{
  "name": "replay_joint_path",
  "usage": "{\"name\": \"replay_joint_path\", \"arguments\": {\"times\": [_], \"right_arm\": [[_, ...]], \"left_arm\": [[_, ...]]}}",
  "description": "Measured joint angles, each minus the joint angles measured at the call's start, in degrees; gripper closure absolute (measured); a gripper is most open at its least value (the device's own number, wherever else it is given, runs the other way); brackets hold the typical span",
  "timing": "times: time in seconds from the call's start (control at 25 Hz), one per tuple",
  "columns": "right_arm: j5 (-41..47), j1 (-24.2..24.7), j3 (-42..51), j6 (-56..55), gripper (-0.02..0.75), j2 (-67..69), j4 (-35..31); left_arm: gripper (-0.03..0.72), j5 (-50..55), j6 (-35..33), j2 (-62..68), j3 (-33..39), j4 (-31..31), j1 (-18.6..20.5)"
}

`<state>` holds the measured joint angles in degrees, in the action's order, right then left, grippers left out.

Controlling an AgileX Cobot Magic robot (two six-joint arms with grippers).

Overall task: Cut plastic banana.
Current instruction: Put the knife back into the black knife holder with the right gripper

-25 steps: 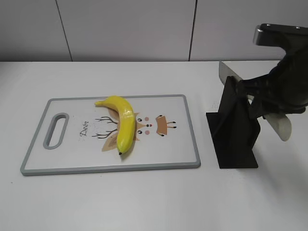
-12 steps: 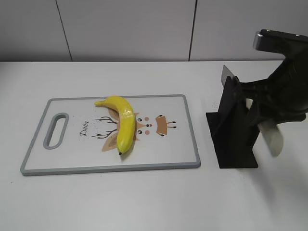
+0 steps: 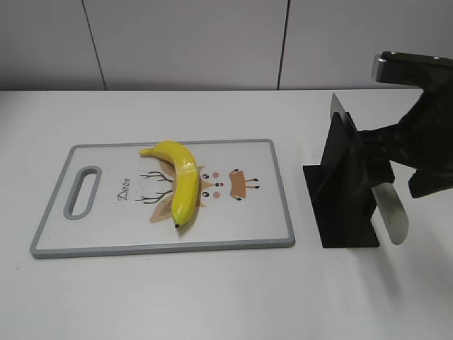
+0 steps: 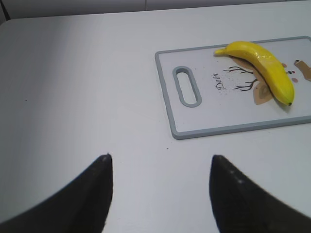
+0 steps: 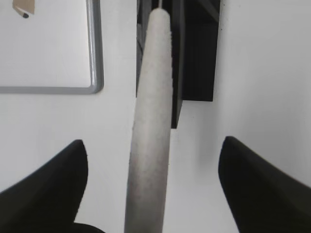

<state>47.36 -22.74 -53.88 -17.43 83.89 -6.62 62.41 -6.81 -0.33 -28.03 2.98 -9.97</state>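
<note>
The plastic banana (image 3: 180, 180) lies bright yellow and curved on the grey-rimmed cutting board (image 3: 106, 227), dark tip toward the front; it also shows in the left wrist view (image 4: 265, 68). A knife with a pale grey handle (image 3: 393, 219) sits in a black stand (image 3: 343, 184) right of the board, blade tip poking up behind it. My right gripper (image 3: 375, 166) is open with its fingers either side of the knife handle (image 5: 150, 121), not touching it. My left gripper (image 4: 160, 158) is open and empty over bare table, left of the board (image 4: 209, 111).
The white table runs to a grey wall at the back. The board's corner (image 5: 92, 73) lies just left of the stand (image 5: 197, 58). The left arm is out of the exterior view.
The knife handle has swung down and left toward the stand base, and the blade tip has shifted a little right behind the stand. The right arm shifted with it. Banana and board have not moved.
</note>
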Motion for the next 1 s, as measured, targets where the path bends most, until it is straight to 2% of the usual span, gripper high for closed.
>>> {"name": "replay_joint_path", "arguments": {"times": [0.24, 0.4, 0.56, 0.84, 1.0], "right_arm": [[5.52, 0.0, 0.14, 8.02, 0.097, -8.81, -0.35], [5.83, 0.0, 2.71, 13.45, 0.13, -18.62, -1.65], [3.91, 0.0, 9.03, 17.43, 0.167, -29.42, -1.91], [3.17, 0.0, 21.6, 21.03, 0.176, -49.46, -1.8], [4.19, 0.0, 23.44, 21.27, 0.177, -59.64, -1.73]], "left_arm": [[0.101, -0.04, 0.0, 0.0, 0.0, 0.0, 0.0], [0.101, -0.04, 0.0, 0.0, 0.0, 0.0, 0.0], [0.101, -0.04, 0.0, 0.0, 0.0, 0.0, 0.0], [0.101, -0.04, 0.0, 0.0, 0.0, 0.0, 0.0], [0.101, -0.04, 0.0, 0.0, 0.0, 0.0, 0.0]]}}
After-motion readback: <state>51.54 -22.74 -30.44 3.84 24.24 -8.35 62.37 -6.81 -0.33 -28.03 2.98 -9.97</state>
